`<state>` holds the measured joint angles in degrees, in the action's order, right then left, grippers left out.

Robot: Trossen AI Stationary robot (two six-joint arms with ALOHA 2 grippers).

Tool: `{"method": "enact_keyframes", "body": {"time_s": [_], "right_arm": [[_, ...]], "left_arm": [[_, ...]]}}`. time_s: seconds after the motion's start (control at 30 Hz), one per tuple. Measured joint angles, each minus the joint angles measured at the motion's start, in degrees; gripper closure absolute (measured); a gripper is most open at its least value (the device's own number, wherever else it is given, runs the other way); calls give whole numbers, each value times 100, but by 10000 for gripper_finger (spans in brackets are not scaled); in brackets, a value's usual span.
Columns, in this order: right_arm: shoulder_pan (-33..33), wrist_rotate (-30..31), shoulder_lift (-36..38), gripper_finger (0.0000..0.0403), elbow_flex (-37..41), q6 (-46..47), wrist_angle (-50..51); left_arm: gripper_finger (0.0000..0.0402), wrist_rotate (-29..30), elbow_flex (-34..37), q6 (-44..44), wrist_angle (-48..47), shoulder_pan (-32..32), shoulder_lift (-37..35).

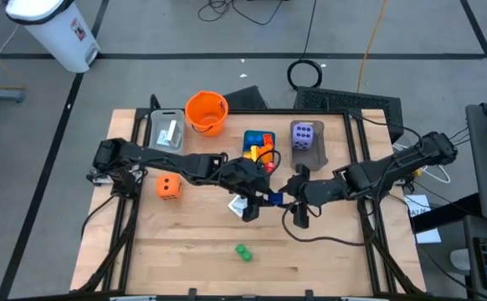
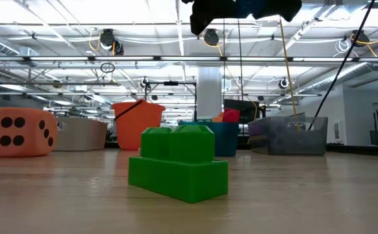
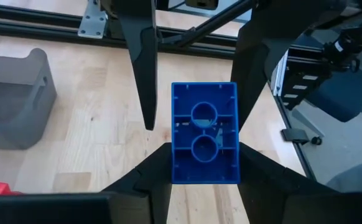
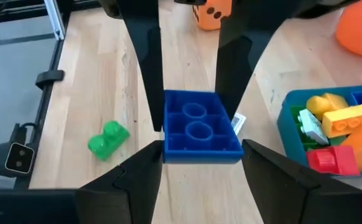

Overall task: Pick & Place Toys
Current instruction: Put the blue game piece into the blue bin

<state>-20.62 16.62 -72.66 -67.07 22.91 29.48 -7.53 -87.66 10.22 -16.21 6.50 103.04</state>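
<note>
A blue brick [image 1: 270, 198] hangs above the table's middle with its hollow underside [image 3: 204, 134] turned up. My left gripper [image 1: 263, 198] comes from the left and is shut on it. My right gripper [image 1: 289, 198] comes from the right. It is open, with a finger on either side of the brick's other end [image 4: 201, 152]. In the left wrist view a gap shows beside one of its fingers [image 3: 147, 93]. A green brick [image 1: 243, 252] lies on its base near the front edge. An orange die [image 1: 169, 186] sits on the table at the left. My left gripper pinches the blue brick's two long sides [image 3: 176, 169] between its two fingers [image 3: 148, 179], at the end toward the table's left. The fingers slant down from the left and lie along the brick. The brick is held clear of the table, roughly level, underside up.
At the back stand an orange bucket [image 1: 207, 112], a grey tray with cards [image 1: 166, 131], a teal tray of bricks [image 1: 258, 144] and a grey tray [image 1: 317, 157] holding a purple die [image 1: 305, 137]. A white card [image 1: 238, 205] lies under the left gripper.
</note>
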Motion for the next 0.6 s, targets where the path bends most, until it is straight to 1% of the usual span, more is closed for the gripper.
{"method": "enact_keyframes", "body": {"time_s": [0.2,0.37,0.47,0.6], "right_arm": [[0,7,0,193,0,-114,-142],[0,-9,0,194,0,-112,-156],[0,-19,0,205,0,-112,-158],[0,-44,0,236,0,-111,-168]], "left_arm": [[251,-9,2,0,11,4,0],[242,-11,1,0,9,4,0],[244,-9,1,1,7,4,0],[251,-2,2,0,4,4,0]]}}
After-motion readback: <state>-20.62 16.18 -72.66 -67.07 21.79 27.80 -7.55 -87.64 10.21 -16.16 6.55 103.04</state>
